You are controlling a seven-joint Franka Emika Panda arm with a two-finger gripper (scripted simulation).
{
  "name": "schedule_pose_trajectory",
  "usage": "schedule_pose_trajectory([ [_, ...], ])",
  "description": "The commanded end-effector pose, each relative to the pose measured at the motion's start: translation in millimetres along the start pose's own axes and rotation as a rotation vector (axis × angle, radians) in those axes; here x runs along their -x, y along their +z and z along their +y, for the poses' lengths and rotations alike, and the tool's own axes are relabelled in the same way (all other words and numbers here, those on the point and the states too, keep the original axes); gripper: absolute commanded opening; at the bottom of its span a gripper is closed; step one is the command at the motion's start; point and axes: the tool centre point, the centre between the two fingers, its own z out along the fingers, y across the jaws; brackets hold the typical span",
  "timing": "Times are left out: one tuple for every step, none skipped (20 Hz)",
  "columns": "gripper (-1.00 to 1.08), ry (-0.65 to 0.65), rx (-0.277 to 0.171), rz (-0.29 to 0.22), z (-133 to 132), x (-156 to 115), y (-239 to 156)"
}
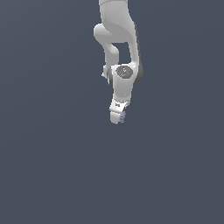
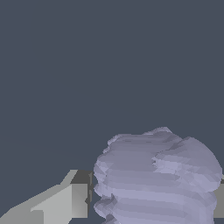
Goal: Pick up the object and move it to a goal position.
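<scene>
1. In the exterior view the white arm enters from the top edge of the picture and reaches down toward the middle of the scene, over a plain dark slate-grey ground.
2. Its upper links bend: one rounded segment bulges toward the exterior view's left, then the arm runs downward to a wrist joint with a dark round cap facing the camera.
3. Below that joint the last link hangs nearly upright, tilted slightly, with the gripper at its lowest end, pointing down.
4. The object, a tiny pale lavender-grey lump, sits at the gripper's tip on the exterior view's right side, between the white fingers and far smaller than the hand.
5. In the wrist view the object fills much of the picture close to the camera, lumpy and ridged, between two pale grey fingers.
6. One finger shows clearly beside the object, with a dark gap at its inner edge; only a sliver of the other shows at the object's far side.
7. The jaws are open around the object, which is not yet held in the gripper.
8. Whether the object touches the ground cannot be told from either view.
</scene>
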Motion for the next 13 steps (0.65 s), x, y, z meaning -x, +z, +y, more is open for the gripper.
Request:
schedule_pose_trajectory([
  [-1.0,0.0,0.0,0.0,-20,-14,-6],
  [-1.0,0.0,0.0,0.0,-26,-19,-8],
  [-1.0,0.0,0.0,0.0,-33,-24,-11],
  [-1.0,0.0,0.0,0.0,-39,-28,-12],
  [-1.0,0.0,0.0,0.0,-44,-32,-14],
  [-1.0,0.0,0.0,0.0,-48,-36,-16],
  [-1.0,0.0,0.0,0.0,-52,-39,-17],
  [-1.0,0.0,0.0,0.0,-55,-42,-18],
  [-1.0,0.0,0.0,0.0,-58,-44,-19],
  [-1.0,0.0,0.0,0.0,-60,-46,-20],
  [-1.0,0.0,0.0,0.0,-61,-47,-20],
  [-1.0,0.0,0.0,0.0,-62,-48,-20],
  [-1.0,0.0,0.0,0.0,-62,-48,-21],
])
